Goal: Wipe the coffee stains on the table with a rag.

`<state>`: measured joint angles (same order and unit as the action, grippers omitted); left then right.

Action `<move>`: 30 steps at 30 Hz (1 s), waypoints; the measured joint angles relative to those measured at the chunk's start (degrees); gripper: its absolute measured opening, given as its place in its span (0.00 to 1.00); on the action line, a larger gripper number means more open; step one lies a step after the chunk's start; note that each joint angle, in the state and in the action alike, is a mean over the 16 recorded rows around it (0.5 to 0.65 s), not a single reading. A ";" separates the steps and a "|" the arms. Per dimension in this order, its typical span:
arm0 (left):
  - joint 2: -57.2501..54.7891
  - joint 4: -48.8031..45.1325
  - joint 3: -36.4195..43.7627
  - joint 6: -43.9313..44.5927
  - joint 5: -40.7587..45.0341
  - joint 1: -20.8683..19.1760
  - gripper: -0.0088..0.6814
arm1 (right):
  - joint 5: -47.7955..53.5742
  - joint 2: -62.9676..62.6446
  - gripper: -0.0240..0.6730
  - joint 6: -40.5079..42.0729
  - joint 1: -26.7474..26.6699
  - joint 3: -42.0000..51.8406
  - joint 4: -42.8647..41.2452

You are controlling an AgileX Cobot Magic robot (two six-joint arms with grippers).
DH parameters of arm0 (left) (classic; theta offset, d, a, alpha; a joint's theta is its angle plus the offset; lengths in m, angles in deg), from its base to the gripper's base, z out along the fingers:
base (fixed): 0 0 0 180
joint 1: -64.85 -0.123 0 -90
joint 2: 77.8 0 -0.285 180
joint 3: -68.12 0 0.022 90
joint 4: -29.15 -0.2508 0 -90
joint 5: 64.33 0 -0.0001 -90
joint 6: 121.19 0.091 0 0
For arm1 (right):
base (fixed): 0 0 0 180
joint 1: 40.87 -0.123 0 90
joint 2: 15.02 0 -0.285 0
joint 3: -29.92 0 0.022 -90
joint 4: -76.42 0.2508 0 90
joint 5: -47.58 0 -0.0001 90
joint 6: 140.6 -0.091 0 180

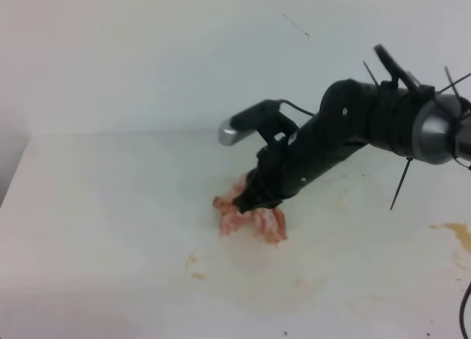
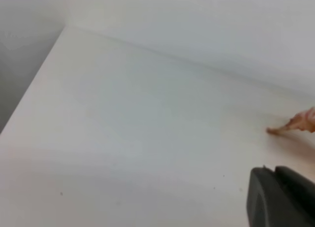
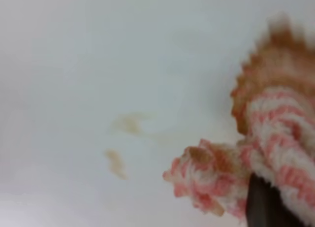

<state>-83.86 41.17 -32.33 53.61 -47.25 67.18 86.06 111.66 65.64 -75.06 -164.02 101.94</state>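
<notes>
Tabletop (image 1: 96,229) fills your near field, operator: smooth white, with tiny dark specks along the front edge and a faint tan ring of coffee stains (image 1: 196,266) spreading just in front of the rag. Off to the right edge sits another amber blotch (image 1: 458,232), well apart from the first. Your right gripper (image 1: 254,199) is pressed down onto the rag (image 1: 250,220), a crumpled pink-and-white striped cloth with brown soaked patches (the wrist view shows the browning clearly along its upper frill (image 3: 275,64)). The black fingers are buried in the cloth, clamped on it, and one dark fingertip (image 3: 266,207) pokes out beneath the stripes. In that same wrist view two small tan smudges (image 3: 123,143) lie on the white surface left of the rag, apart from it. Your left gripper (image 2: 280,197) shows only as a dark block at the corner of its own camera, so you cannot tell how its jaws stand. Beyond the rag the table runs back to a plain pale wall (image 1: 147,52), which meets it in a straight seam.
</notes>
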 joint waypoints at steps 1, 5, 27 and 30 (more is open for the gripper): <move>0.00 0.00 0.00 0.00 0.00 0.00 0.01 | -0.55 -0.76 0.04 1.61 -0.56 0.56 1.82; 0.00 0.00 0.00 0.00 0.00 0.00 0.01 | -1.31 -1.93 0.04 6.69 -3.13 1.55 7.94; 0.00 0.00 0.00 0.00 0.00 0.00 0.01 | 0.64 8.93 0.04 -0.30 3.58 1.57 6.91; 0.00 0.00 0.00 0.00 0.00 0.00 0.01 | 3.00 8.60 0.04 -2.28 6.84 1.59 3.29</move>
<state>-83.86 41.17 -32.33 53.61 -47.25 67.18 89.07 120.27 63.35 -68.22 -162.43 105.23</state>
